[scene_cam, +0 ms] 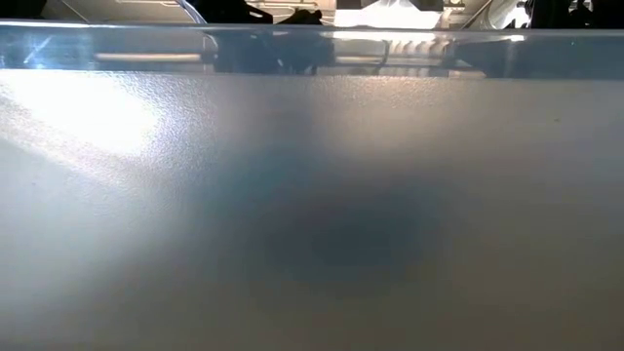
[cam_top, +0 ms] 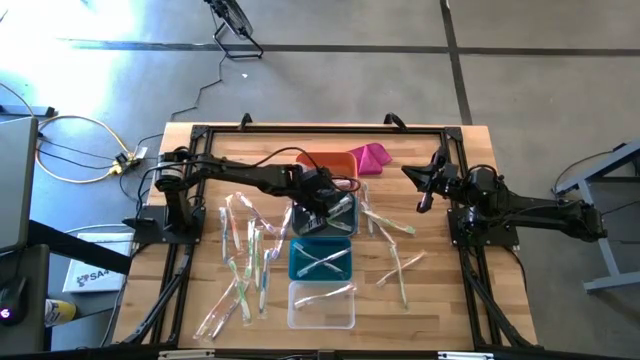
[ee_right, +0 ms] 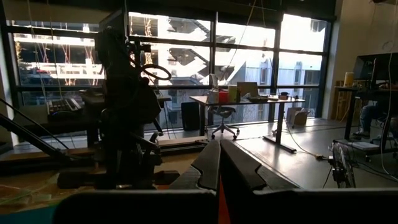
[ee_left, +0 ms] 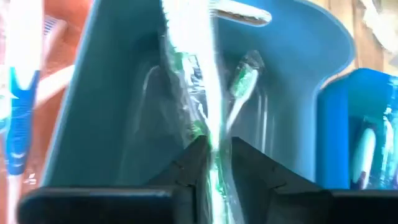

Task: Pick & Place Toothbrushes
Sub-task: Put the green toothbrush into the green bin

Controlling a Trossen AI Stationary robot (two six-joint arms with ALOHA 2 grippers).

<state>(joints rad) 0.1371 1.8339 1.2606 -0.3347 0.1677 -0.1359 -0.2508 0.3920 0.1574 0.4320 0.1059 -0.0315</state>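
Wrapped green toothbrush (ee_left: pixel 208 118) stands between the fingers (ee_left: pixel 186 165) of my left tool (cam_top: pixel 318 212), jaws narrow around it and the wrapper running up past them, over the grey bin (cam_top: pixel 340 213) at the middle of the counter (cam_top: pixel 440 290). Whether the fingers press it or merely flank it I cannot tell. A second green toothbrush (ee_left: pixel 239 87) lies inside that bin.

My left arm (cam_top: pixel 235 172) reaches from the left side across to the row of bins. My right arm (cam_top: pixel 530 208) waits at the right edge, its right tool (cam_top: pixel 428 190) raised clear of the wood with its fingers (ee_right: pixel 208 165) closed and nothing between them.

Orange bin (cam_top: pixel 325 160) sits at the far end of the row, then the grey, then the teal bin (cam_top: pixel 320 262) holding crossed toothbrushes, then the clear bin (cam_top: pixel 322 305) nearest, with one inside. Magenta cloth lump (cam_top: pixel 370 157) lies just right of the orange bin.

Loose toothbrushes (cam_top: pixel 245 262) are scattered left of the row, and a smaller group (cam_top: pixel 395 262) lies to its right.
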